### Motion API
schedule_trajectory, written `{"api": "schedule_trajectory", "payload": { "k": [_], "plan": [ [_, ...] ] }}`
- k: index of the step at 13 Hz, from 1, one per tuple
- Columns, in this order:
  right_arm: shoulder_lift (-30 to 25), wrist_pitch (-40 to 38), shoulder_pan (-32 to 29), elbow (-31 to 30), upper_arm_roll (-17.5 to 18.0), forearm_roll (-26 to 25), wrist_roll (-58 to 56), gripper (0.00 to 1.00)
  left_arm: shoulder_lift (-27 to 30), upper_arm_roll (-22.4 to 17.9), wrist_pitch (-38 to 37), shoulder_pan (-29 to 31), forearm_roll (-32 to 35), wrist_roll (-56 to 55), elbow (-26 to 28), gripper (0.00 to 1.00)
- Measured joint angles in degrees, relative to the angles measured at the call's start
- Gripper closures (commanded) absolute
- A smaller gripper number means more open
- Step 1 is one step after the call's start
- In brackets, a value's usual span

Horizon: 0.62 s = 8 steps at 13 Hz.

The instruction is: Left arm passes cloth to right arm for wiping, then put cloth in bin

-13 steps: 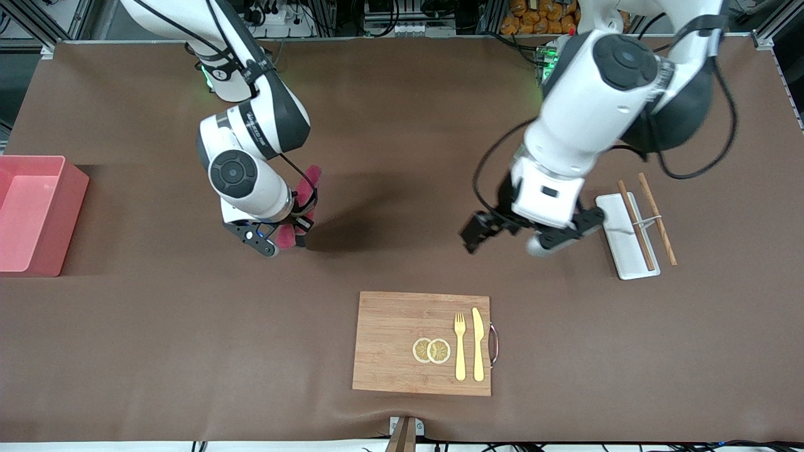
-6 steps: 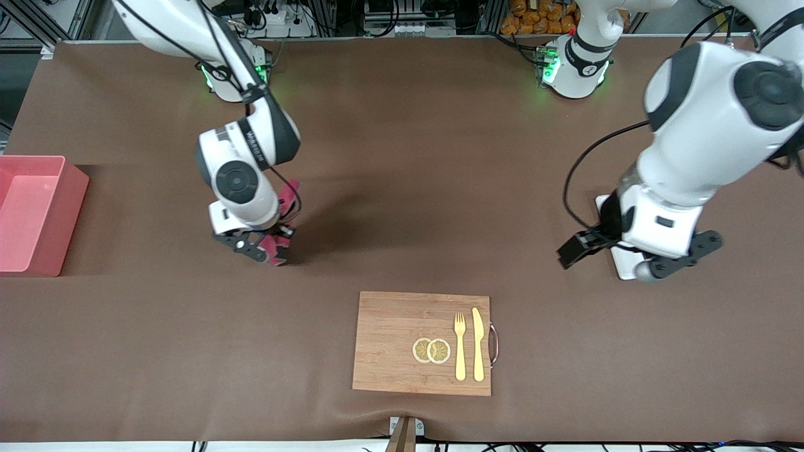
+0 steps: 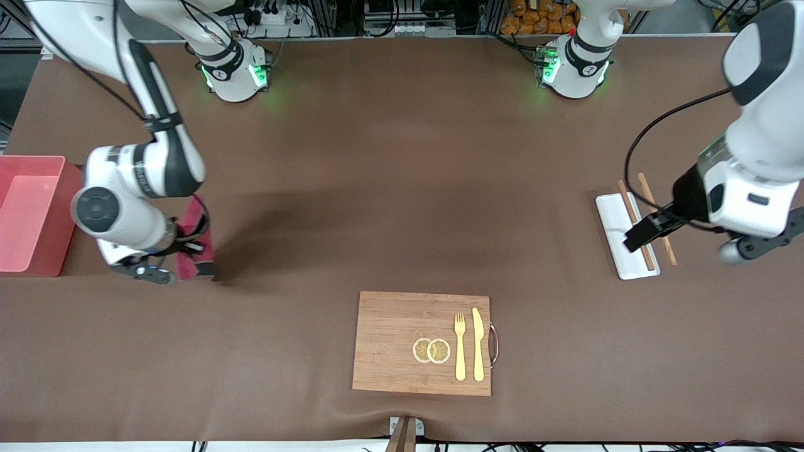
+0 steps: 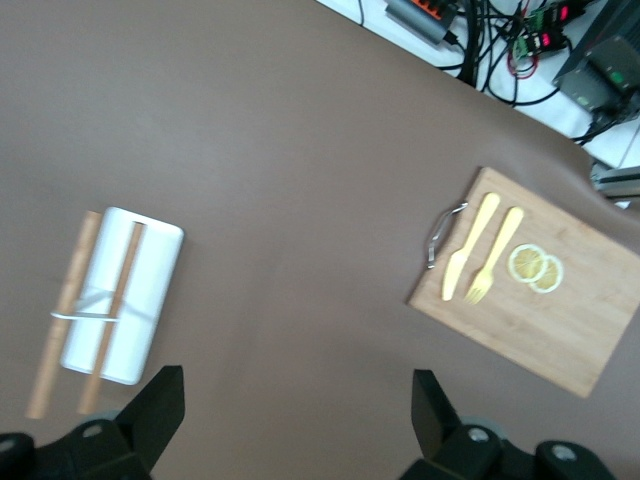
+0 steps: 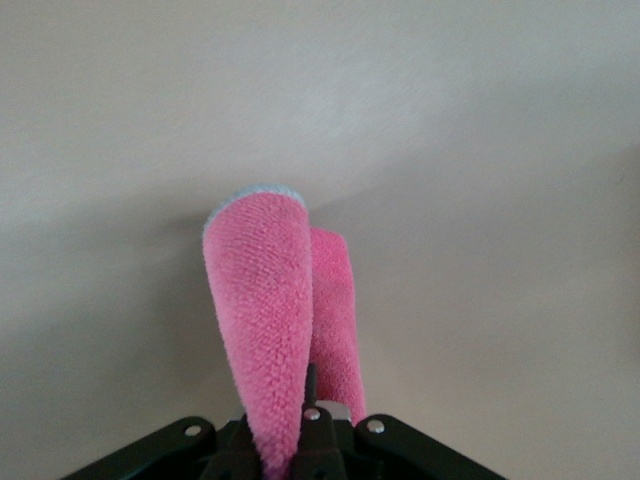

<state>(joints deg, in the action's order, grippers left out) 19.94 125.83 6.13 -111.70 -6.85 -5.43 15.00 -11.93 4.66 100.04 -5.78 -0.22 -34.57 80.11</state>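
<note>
cloth (image 3: 193,242) hangs folded, pinched in the right gripper (image 3: 179,267) beside the bin (image 3: 38,213), held clear of the table (image 3: 377,188); left gripper (image 3: 681,242) hovers open over the tray (image 3: 612,216).

Colour key. Desk (image 3: 389,188) — uniform matte brown. Cloth (image 3: 191,248) — maroon in the front view, brighter fuzzy pink with a pale blue edge in the right wrist view. Bin (image 3: 31,213) — pink. Cutting board (image 3: 421,342) — light wood grain, carrying two yellow lemon slices (image 3: 431,350), a yellow fork (image 3: 460,345) and a yellow knife (image 3: 478,342). Tray (image 3: 625,235) — white; chopsticks (image 3: 653,216) — brown wood.
</note>
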Motion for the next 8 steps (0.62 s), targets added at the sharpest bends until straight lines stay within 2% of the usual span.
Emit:
{"api": "schedule_trajectory", "payload": {
  "k": [4, 8],
  "plan": [
    [-0.1, 1.9, -11.8, 0.2, 0.0, 0.0, -21.9, 1.0, 6.0, -1.7, -1.0, 0.0, 0.0, 9.9, 6.5, 0.0],
    [-0.4, 2.1, -19.4, 2.0, 0.1, 0.0, -35.9, 1.0, 10.5, -4.1, -6.4, -0.2, 0.0, 23.1, 8.3, 0.0]
  ]
}}
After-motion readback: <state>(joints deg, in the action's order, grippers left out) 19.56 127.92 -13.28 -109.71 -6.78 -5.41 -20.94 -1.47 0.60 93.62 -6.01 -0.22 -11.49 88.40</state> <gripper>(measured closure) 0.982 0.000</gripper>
